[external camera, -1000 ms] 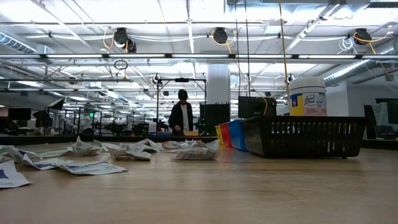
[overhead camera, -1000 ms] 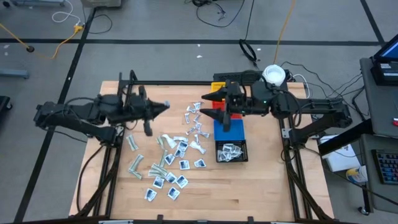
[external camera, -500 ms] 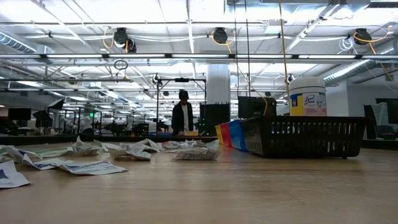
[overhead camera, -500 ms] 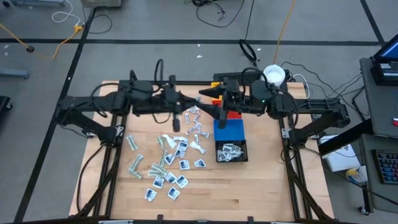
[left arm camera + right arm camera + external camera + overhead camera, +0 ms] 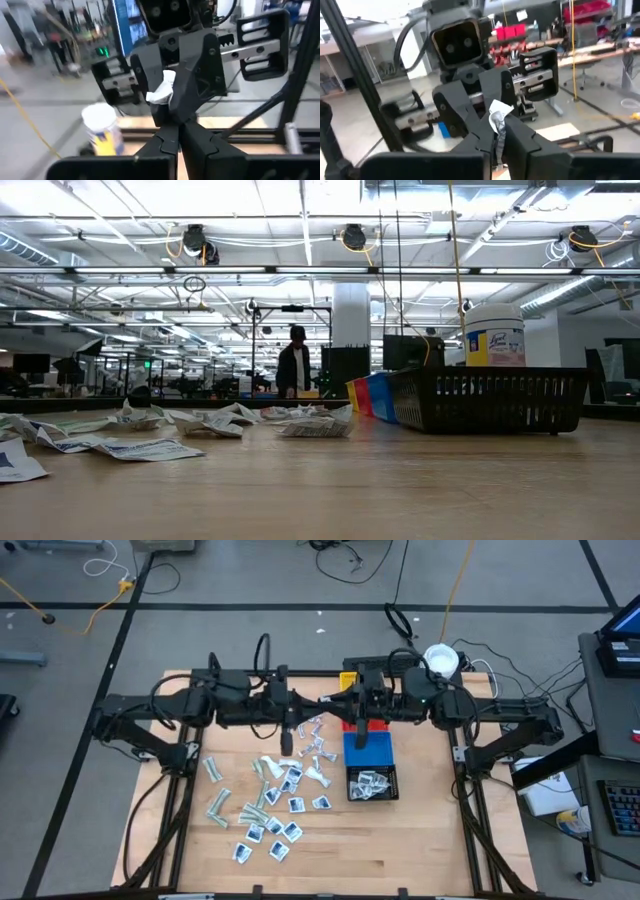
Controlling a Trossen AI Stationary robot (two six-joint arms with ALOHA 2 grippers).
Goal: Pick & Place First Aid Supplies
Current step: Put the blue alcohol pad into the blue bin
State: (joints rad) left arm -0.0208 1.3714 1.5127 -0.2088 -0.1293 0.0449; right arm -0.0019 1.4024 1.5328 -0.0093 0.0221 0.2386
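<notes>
The left gripper (image 5: 318, 701) and the right gripper (image 5: 330, 700) now meet tip to tip above the far middle of the table (image 5: 400, 840), both clamped on one crumpled white packet (image 5: 161, 90). A second ago the left arm hung back over the left side of the table and the right gripper's fingers stood wide; since then the left arm has reached across and the right fingers have shut. In each wrist view the opposite gripper faces the camera, dark angular plastic fingers pinched on the wrinkled, papery packet (image 5: 496, 112).

Just below the meeting point, the loose first aid supplies (image 5: 275, 795) spread over the pale wooden boards toward the near left: flat white squares with blue print, long pale green wrappers and small silvery sachets, unmoved from before. To the right stands a row of bins: yellow bin (image 5: 349, 679) farthest, then a red bin (image 5: 375, 724), a smooth blue bin (image 5: 370, 751), and nearest a black mesh bin (image 5: 371, 784) holding several packets. A round white jar (image 5: 440, 661) with a yellow label sits at the far right corner. In the low view a person (image 5: 294, 365) stands in the room behind.
</notes>
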